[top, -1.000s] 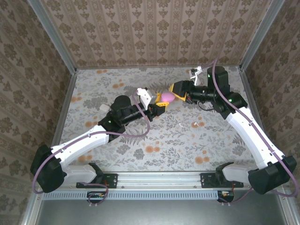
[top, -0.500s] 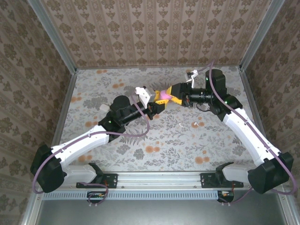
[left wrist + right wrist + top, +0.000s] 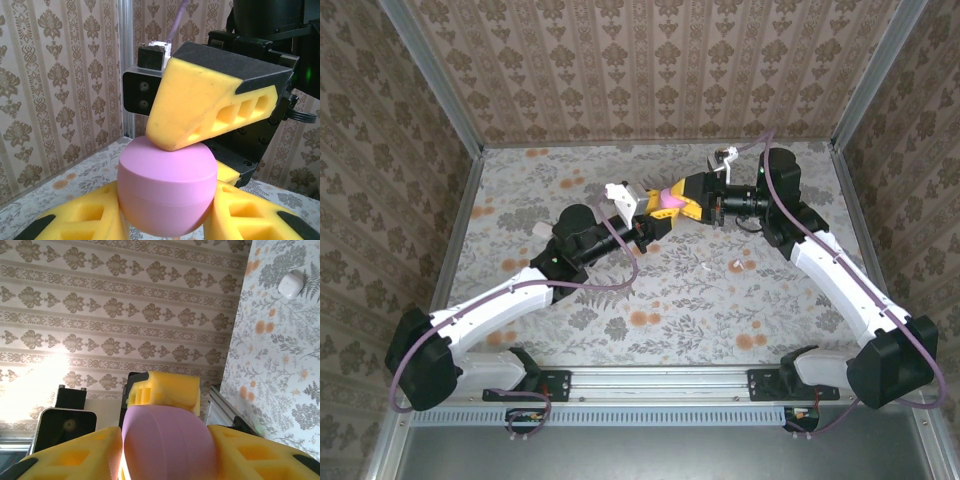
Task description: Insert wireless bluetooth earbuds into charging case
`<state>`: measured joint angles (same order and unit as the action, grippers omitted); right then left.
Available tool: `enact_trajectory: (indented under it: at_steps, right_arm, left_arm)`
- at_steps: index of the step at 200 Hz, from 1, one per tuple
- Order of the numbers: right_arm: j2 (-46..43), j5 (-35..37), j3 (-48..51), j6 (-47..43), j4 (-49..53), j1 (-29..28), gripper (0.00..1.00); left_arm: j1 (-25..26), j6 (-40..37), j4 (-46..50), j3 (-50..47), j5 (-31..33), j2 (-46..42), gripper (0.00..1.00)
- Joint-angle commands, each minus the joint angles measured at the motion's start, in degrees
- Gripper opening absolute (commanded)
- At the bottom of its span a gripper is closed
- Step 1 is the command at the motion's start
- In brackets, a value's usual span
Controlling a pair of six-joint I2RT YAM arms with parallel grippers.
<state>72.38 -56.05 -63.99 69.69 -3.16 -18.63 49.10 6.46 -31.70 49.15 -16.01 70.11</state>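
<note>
Overhead view of a floral-papered table (image 3: 620, 290). My two arms meet above it, slightly toward one o'clock from its middle, both on the pink charging case (image 3: 668, 203), which hangs in the air between them.

My left gripper (image 3: 165, 215) clamps the case by its sides, one yellow finger at eight o'clock and one at four o'clock in my left wrist camera. My right gripper (image 3: 167, 450) is closing on it too: its upper finger presses on the domed lid at twelve o'clock, and in my right wrist camera the case fills the gap between both fingers.

The lid is down, its seam a thin closed line (so nothing can go in yet).

A tiny white speck (image 3: 735, 264), which I take for one of the earbuds, lies on the table at four o'clock from the case, well apart from it. A small glossy white rounded box, too big for a bud, lies on the table at one o'clock in my right wrist camera.

As I judge it, the task is early: case in hand, not opened; no bud picked up or seated.
</note>
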Motion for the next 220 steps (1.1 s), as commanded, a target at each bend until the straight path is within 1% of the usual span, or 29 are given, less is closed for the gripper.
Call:
enact_trajectory:
  at_steps: [1,21,50,77,104,118,141,160,177,200,220]
  right_arm:
    - [-0.3,-2.7,0.7,3.0,-3.7,-0.2,0.48]
    - [-0.4,-3.0,0.7,3.2,-3.9,-0.3,0.46]
    - [-0.5,-2.8,0.7,3.1,-3.9,-0.1,0.38]
    - [-0.4,-1.5,0.6,1.9,-2.5,-0.1,0.32]
    - [-0.6,1.0,0.8,1.3,-1.7,0.2,0.28]
    - [-0.9,2.6,1.0,0.9,-1.6,0.6,0.27]
    - [-1.6,7.0,1.3,-1.1,0.6,2.0,0.26]
    - [-2.0,12.1,2.5,-3.5,2.2,3.4,0.26]
    - [-1.2,17.1,3.6,-6.9,5.4,5.1,0.25]
    - [2.5,24.2,3.8,-14.9,12.5,6.7,0.23]
    - [7.9,25.5,5.0,-17.2,12.5,8.5,0.23]
  left_arm:
    - [0.3,0.9,-3.3,0.3,0.4,0.2,0.37]
    - [0.4,1.0,-3.4,0.3,0.5,0.3,0.37]
    - [0.4,0.9,-3.3,0.4,0.1,0.4,0.37]
    - [0.4,0.7,-2.5,0.5,0.3,0.3,0.4]
    - [0.4,-0.1,-0.7,0.6,0.6,0.1,0.48]
    - [0.3,-0.9,0.8,0.4,1.0,-0.3,0.57]
    - [0.4,-2.3,3.7,-0.4,1.9,-1.4,0.67]
    - [0.4,-2.3,5.5,-1.5,3.9,-2.7,0.74]
    - [0.3,-2.0,6.6,-2.3,5.9,-4.2,0.76]
    - [0.4,-2.0,6.8,-3.3,8.7,-6.1,0.76]
    - [0.3,-2.4,7.6,-3.5,10.4,-7.4,0.77]
